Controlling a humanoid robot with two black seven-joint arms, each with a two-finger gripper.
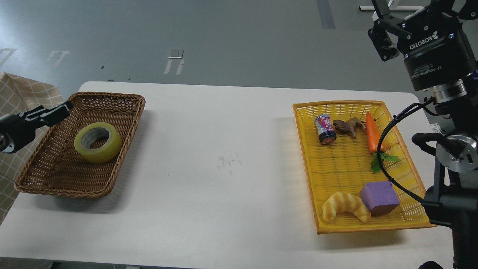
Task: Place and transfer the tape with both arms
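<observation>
Head view: our tape [98,142] sits in the brown basket [44,179]; the yellow basket [310,157] holds can [325,129], carrot [372,132], croissant [346,207]. Left gripper [59,110] unclear; right gripper [382,31] spread, empty.

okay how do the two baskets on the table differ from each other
The brown wicker basket sits at the table's left end; the yellow basket sits at the right end. The brown one holds only the tape, while the yellow one holds several things: a small can, a toy animal, a carrot, a purple block and a croissant. Both are shallow, rectangular and woven.
</observation>
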